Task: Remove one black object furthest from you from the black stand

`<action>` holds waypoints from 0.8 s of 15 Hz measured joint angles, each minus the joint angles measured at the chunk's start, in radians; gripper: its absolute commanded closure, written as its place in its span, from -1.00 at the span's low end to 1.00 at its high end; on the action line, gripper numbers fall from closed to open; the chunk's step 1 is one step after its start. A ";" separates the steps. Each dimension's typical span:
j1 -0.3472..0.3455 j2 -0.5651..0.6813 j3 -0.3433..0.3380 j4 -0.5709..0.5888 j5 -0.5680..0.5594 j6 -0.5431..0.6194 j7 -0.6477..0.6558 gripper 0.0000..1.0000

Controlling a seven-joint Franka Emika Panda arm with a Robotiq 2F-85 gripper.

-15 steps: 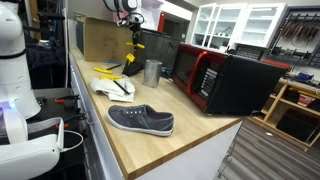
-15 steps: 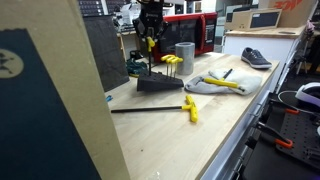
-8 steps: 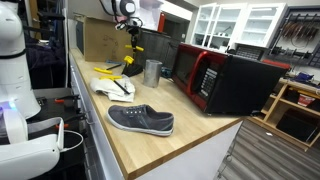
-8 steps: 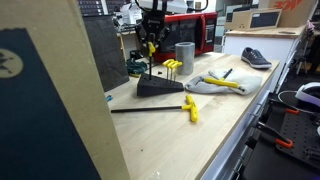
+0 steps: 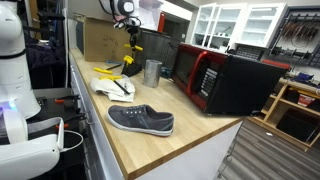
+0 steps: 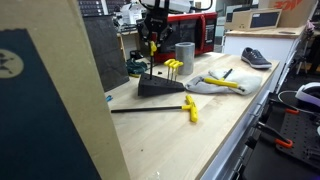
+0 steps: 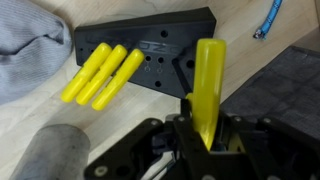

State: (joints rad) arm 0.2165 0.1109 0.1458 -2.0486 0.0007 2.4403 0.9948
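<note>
Wrist view, looking down on a pale wooden bench (image 7: 25, 120). At far left, a crumpled grey cloth (image 7: 28, 45) is cut off by the frame edge. Below it, a grey metal cylinder (image 7: 60, 158) is too blurred to make out. Next, three yellow tool handles (image 7: 100, 75) lie side by side, seated in the left part of a black perforated plastic stand (image 7: 160, 45); their shafts are hidden. Right of centre, the end effector (image 7: 205, 132) is clamped tight on a fourth yellow-handled tool (image 7: 208, 80), held over the stand's right end. The tool's black shaft shows beyond the fingers, reaching towards the stand. At top right, a blue cable (image 7: 268, 20) is cut off. In an exterior view, the end effector (image 6: 150, 40) holds this tool with its shaft in the stand (image 6: 160, 88).
</note>
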 measured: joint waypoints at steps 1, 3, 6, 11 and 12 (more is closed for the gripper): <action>0.000 0.000 0.000 0.002 0.011 -0.009 0.020 0.90; 0.000 -0.001 0.000 0.008 0.030 -0.031 0.069 0.90; 0.000 -0.001 0.000 0.014 0.041 -0.052 0.160 0.90; -0.003 -0.003 -0.007 0.016 0.043 -0.057 0.277 0.90; -0.005 -0.003 -0.010 0.016 0.043 -0.060 0.300 0.90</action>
State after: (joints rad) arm 0.2119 0.1083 0.1358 -2.0323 0.0438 2.3804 1.2952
